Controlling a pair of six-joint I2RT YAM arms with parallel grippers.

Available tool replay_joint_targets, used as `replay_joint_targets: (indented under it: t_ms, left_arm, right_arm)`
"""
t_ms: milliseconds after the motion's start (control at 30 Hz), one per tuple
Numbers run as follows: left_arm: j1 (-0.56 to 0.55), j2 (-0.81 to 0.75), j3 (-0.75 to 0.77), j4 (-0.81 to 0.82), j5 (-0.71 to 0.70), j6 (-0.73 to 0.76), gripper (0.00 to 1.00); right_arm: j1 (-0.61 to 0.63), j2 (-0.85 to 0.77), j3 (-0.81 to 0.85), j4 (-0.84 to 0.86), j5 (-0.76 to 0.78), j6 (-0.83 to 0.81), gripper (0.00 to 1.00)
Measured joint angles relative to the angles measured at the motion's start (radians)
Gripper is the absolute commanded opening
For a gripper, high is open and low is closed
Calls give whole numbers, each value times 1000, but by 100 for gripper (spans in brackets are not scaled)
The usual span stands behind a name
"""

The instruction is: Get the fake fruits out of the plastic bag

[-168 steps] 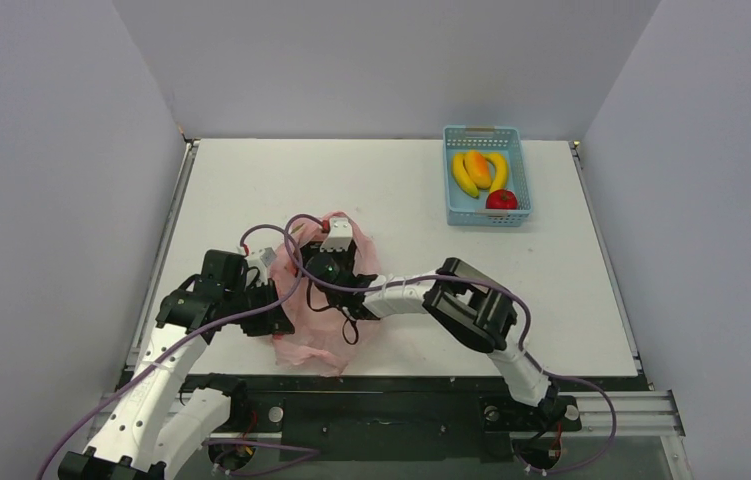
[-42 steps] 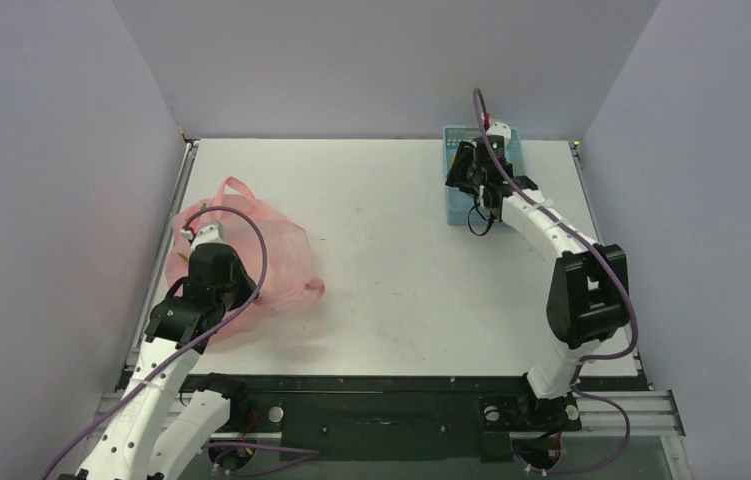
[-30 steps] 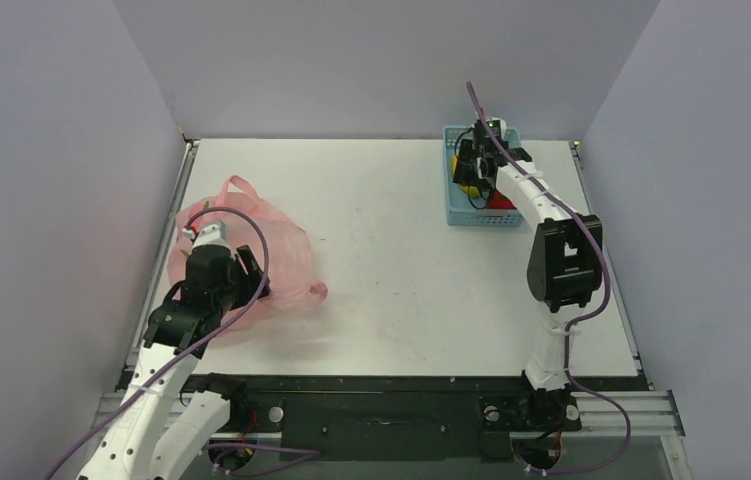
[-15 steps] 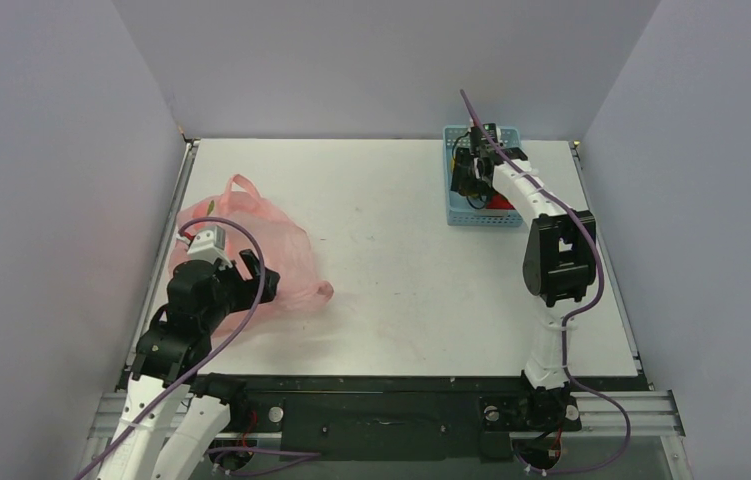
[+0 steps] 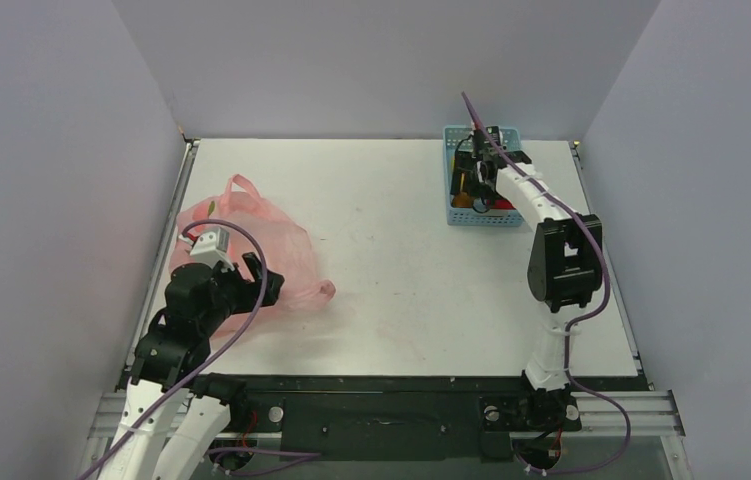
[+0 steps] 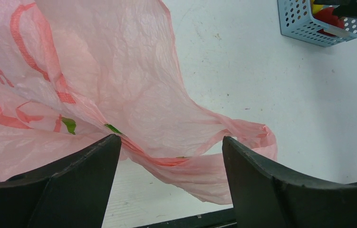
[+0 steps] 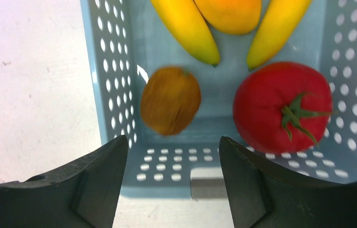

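Crinkly plastic bag slack; glossy fake fruits in perforated basket; left end effector and right end effector open

The left arm crouches over the worktop's near left corner. Its left gripper points toward the worktop's right side, jaws wide apart and gripping nothing. The right arm stretches to the worktop's far right corner, right gripper aimed down, jaws spread and empty.

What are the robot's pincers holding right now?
Nothing. The left pincer stands open by the pink bag; the right pincer stands open over the blue basket.
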Motion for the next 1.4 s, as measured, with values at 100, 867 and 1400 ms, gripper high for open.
replay_joint_targets:
  t_ms: [100,867,1400]
  left_arm:
    - [0,-8,0,-1,2,-1,78]
    - [-23,44,496,-85,16,-31,81]
    - [-29,-93,598,8,-72,-8,89]
  right_arm:
    - [3,-79,-81,2,-1,1,68]
    - [171,-1278,-634,58,98,2,86]
    - [171,-1709,-586,-116,246,-27,87]
